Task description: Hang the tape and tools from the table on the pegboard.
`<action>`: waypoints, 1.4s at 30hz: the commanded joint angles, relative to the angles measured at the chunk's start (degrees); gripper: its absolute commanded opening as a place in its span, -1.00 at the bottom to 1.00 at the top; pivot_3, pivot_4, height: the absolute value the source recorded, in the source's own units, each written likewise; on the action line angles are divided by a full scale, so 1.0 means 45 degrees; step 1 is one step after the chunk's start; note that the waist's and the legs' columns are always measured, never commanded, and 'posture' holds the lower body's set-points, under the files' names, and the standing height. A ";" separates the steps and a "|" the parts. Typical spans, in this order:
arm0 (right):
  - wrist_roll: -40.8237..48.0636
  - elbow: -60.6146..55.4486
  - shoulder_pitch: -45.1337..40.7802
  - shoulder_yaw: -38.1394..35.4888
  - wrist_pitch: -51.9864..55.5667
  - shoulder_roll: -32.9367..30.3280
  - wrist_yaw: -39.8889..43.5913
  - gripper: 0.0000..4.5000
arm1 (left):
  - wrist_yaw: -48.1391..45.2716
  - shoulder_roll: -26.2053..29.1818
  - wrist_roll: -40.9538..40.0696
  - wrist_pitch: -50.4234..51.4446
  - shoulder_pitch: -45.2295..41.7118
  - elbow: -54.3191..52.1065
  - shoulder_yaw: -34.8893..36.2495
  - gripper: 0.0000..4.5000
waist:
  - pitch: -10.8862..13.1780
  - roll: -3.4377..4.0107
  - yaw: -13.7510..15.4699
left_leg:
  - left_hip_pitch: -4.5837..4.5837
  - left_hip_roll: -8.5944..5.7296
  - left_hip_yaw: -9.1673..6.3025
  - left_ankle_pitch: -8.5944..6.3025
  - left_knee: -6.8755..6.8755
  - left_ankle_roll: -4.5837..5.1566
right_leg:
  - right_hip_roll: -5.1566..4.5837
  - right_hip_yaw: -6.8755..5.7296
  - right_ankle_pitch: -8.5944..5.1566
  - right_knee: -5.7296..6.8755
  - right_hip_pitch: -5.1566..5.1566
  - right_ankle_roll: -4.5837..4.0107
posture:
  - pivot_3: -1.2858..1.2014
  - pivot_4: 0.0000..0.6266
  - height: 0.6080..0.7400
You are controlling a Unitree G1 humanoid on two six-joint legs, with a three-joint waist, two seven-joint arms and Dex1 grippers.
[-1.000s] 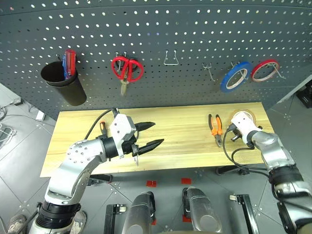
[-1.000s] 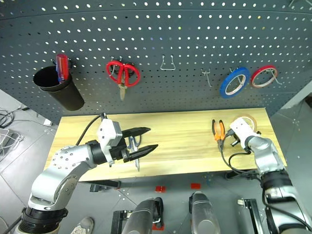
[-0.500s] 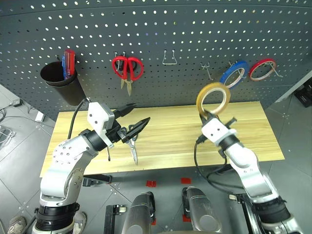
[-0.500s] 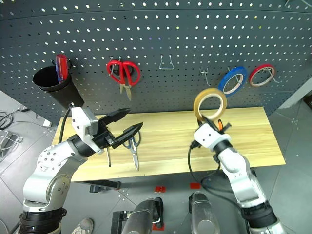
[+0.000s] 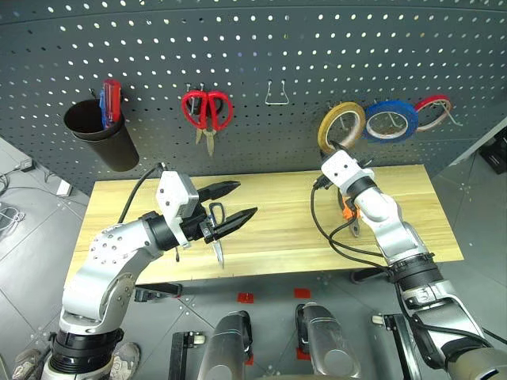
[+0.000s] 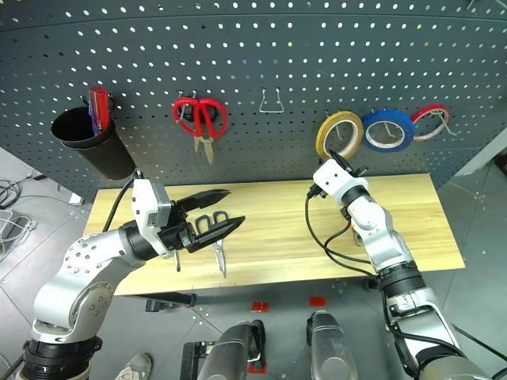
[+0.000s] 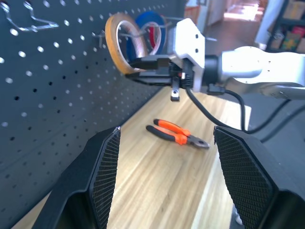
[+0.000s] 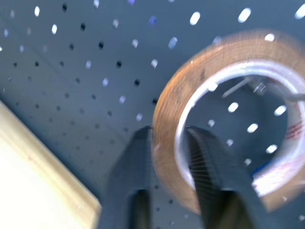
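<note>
Tape [image 5: 341, 127] raised to pegboard [image 5: 317, 47] | right gripper [image 5: 336, 150] pinching rim

No legible text or labels anywhere

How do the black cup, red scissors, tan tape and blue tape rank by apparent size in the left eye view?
1. black cup
2. red scissors
3. blue tape and tan tape: too close to rank; both hang tilted, so foreshortening hides true size.

Both arms are showing silver-grey rounded shells with black joint collars. Each wrist is carrying a white boxy housing. The left claw [image 5: 234, 201] is showing two tapered black fingers with mesh-textured pads. Black cables are looping along both forearms.
</note>
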 commanded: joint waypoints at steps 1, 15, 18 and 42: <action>0.0594 -0.1357 0.1073 -0.0349 0.0569 0.0129 0.0423 0.18 | -0.0236 0.0398 -0.0099 0.0002 0.0293 -0.0193 0.0254 0.48 | 0.0000 0.0000 0.0009 | -0.0006 0.0000 -0.0003 0.0001 0.0002 -0.0001 | -0.0001 -0.0002 0.0000 0.0002 -0.0005 0.0000 | -0.16 -0.11 1.00; 0.2320 -0.2705 0.1521 -0.3146 1.1658 0.3239 -0.0932 0.99 | -0.2711 0.2913 0.2178 -0.2192 0.2655 0.1423 -0.0387 0.48 | 0.0000 0.0001 -0.0197 | -0.0008 0.0004 -0.0002 -0.0023 -0.0001 0.0063 | -0.0025 0.0010 0.0012 0.0107 -0.0080 -0.0050 | -0.17 -0.07 1.00; 0.2691 -0.0877 0.0428 -0.3840 1.1713 0.3371 -0.1587 0.99 | -0.2595 0.2677 0.2205 -0.2144 0.2452 0.1334 -0.0596 0.48 | 0.0000 0.0001 -0.0202 | -0.0029 -0.0001 0.0006 -0.0024 -0.0004 0.0064 | -0.0027 0.0008 0.0011 0.0101 -0.0094 -0.0052 | -0.17 -0.07 1.00; 0.4086 0.7584 -0.3231 -0.4611 0.8977 0.2294 -0.2138 0.45 | -0.2109 0.2147 0.2169 -0.2169 0.2245 0.1416 -0.0367 0.48 | -0.0024 -0.0035 -0.0380 | -0.0105 -0.0001 0.0041 -0.0011 0.0019 0.0076 | -0.0021 0.0022 0.0012 0.0151 -0.0172 -0.0050 | -0.16 -0.09 1.00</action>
